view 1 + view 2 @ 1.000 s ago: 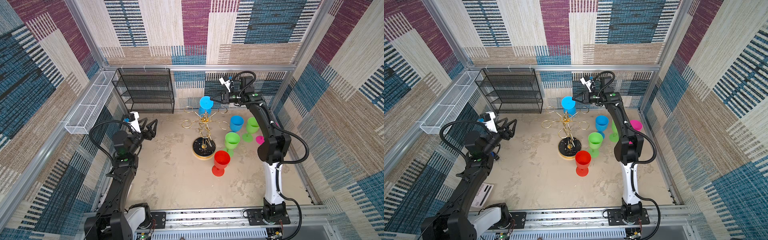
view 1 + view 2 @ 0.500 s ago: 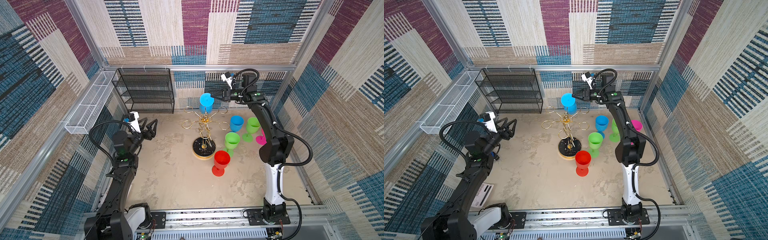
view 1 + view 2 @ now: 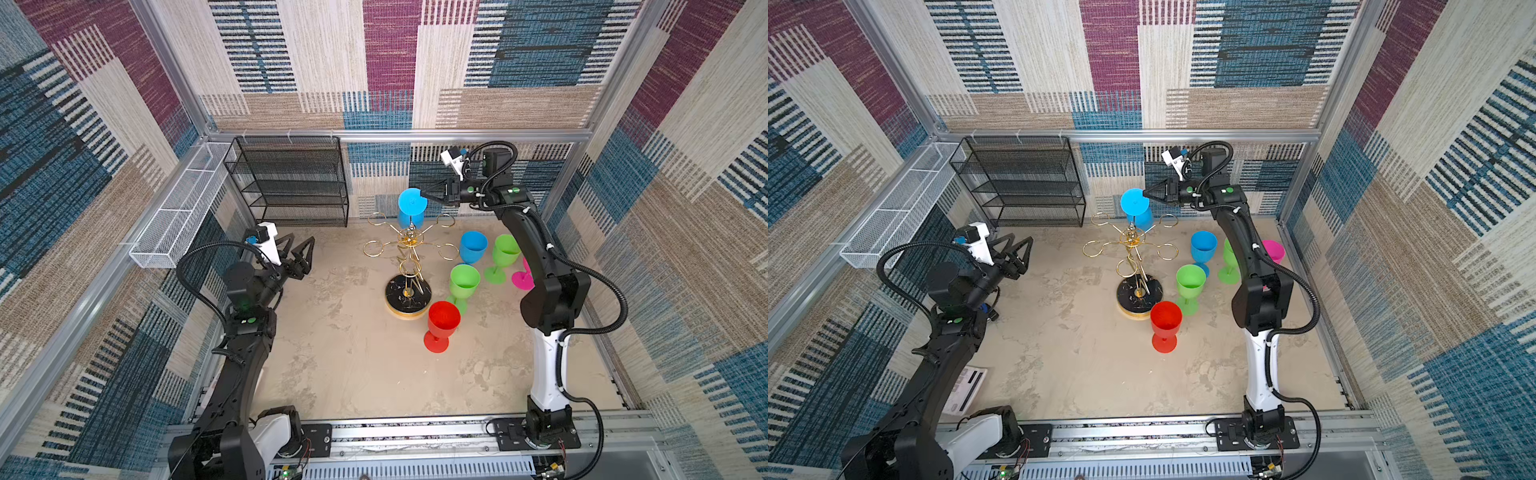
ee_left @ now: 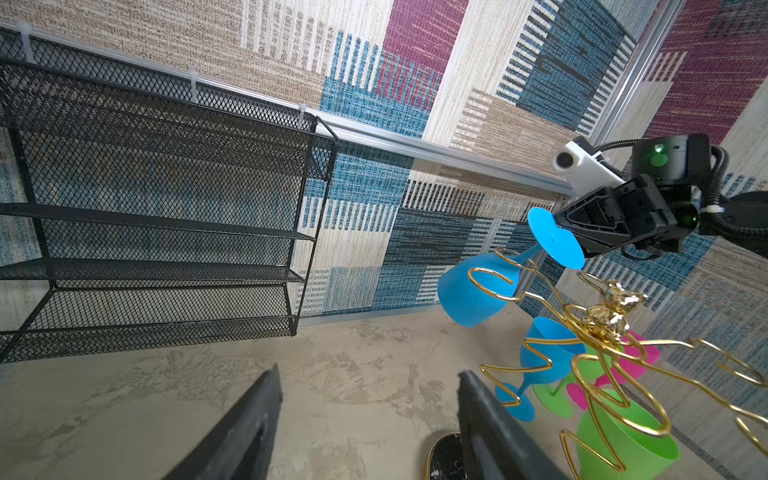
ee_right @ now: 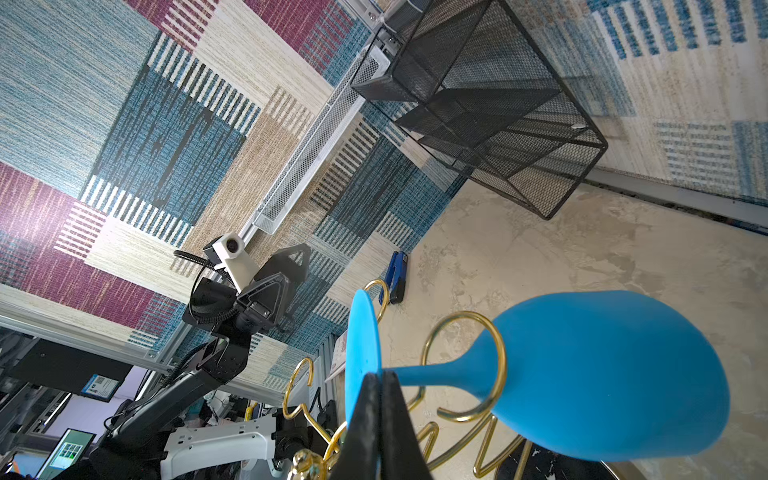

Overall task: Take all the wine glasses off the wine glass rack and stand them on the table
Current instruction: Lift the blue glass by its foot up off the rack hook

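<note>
Steadiness counts: right gripper [image 5: 380,380] clamped on the foot of the inverted blue plastic wine glass [image 5: 602,374], we should draw its stem level out of the ring of the gold wire rack [image 3: 400,291].

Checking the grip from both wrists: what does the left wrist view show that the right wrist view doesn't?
Left wrist only: an upright green glass. Right wrist only: the white mesh basket. Both: the open left pincer, the right pincer shut on the foot of the blue wine glass, the gold rack and the black shelf.
</note>
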Tool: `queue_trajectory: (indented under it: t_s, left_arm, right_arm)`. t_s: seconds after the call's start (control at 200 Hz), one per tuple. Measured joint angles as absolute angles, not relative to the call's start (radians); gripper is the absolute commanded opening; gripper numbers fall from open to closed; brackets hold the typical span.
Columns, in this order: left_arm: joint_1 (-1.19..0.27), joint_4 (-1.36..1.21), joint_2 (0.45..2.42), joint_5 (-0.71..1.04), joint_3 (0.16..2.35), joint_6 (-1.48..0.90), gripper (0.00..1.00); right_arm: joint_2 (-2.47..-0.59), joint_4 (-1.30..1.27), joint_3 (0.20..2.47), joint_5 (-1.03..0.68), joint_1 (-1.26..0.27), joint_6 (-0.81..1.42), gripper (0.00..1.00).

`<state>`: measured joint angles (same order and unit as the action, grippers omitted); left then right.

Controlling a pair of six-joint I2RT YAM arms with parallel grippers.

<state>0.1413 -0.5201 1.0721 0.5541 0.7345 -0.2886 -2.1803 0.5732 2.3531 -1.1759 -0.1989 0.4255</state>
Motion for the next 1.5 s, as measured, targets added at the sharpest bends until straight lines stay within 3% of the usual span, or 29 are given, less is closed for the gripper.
queue_trajectory:
  t_s: [1.502]
  left_arm:
    - [0.141,-0.524,1.066,0.554,0.732,-0.289,0.69]
  right_arm:
    - [-2.081,0.67,2.216,-1.08,-0.184,0.35,0.0]
